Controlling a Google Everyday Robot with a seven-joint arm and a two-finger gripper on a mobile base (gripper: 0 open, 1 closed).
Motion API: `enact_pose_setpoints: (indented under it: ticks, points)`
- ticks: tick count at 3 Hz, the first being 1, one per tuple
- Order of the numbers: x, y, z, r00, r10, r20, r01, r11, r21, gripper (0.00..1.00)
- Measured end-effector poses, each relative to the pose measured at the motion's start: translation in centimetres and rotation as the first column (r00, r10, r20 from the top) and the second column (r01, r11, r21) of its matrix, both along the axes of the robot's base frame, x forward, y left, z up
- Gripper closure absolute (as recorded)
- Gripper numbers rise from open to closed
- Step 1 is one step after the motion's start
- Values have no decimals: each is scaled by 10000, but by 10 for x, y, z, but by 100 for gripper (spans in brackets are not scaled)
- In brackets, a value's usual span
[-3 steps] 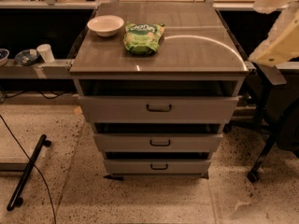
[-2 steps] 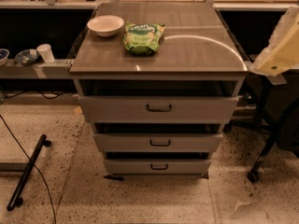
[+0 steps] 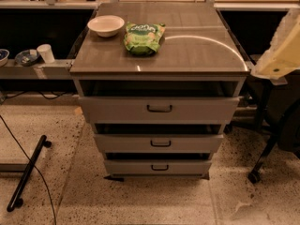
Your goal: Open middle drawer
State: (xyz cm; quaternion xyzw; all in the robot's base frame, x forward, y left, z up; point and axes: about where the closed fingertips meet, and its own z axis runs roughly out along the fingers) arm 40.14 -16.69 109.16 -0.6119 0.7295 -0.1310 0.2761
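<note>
Middle drawer (image 3: 122, 143) second down the cabinet (image 3: 159, 64) front, seemingly shut. Tool (image 3: 280, 60) off the cabinet's top right corner, well apart from it; open. Could hook the top drawer (image 3: 117, 109) instead, descending from that height.

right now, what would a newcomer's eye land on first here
The grey cabinet fills the centre, with a green snack bag and a white bowl side by side at the back left of its top. Below are three stacked drawer fronts, the middle drawer among them, each with a small black handle. The robot's pale claw pokes in at the right edge, clear of the drawers.
</note>
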Motion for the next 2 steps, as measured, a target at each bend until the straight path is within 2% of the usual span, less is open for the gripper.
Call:
enact_pose_setpoints:
  ticks: [1,2]
  points:
    - [0,0,0,10000,0,0,0,10000,0,27]
    - [0,0,0,10000,0,0,0,10000,0,9]
